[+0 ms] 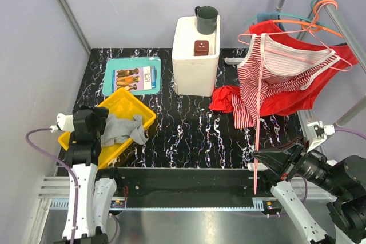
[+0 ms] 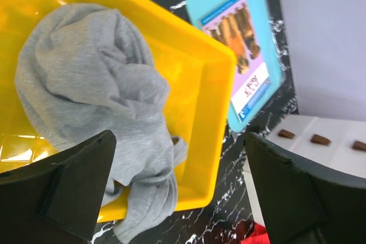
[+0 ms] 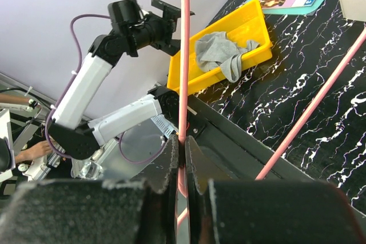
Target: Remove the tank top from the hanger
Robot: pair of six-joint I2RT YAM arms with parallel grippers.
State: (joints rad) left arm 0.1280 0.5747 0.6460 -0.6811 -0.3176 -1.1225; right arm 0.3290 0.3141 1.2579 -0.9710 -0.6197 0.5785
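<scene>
Two claws, two jobs: the left claw point(image 2: 180, 164) stands wide open over the grey tank top point(image 2: 97, 84), crumpled in the yellow tray point(image 2: 200, 84) on the bench point(image 1: 189, 135). The right claw point(image 3: 183, 152) pinches the pink hanger point(image 3: 183, 55). Removal looks finished; next, lift the left clear.

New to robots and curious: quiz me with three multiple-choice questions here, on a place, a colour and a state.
1. The grey cloth lies: A in the yellow tray; B on the floor; C on a shelf.
2. The mug on the white box is: A pink; B dark green; C yellow.
3. The left gripper is: A shut on cloth; B open; C shut on the mug.
Key: A, bunched in the tray; B, clearly dark green; B, fingers wide apart.
</scene>
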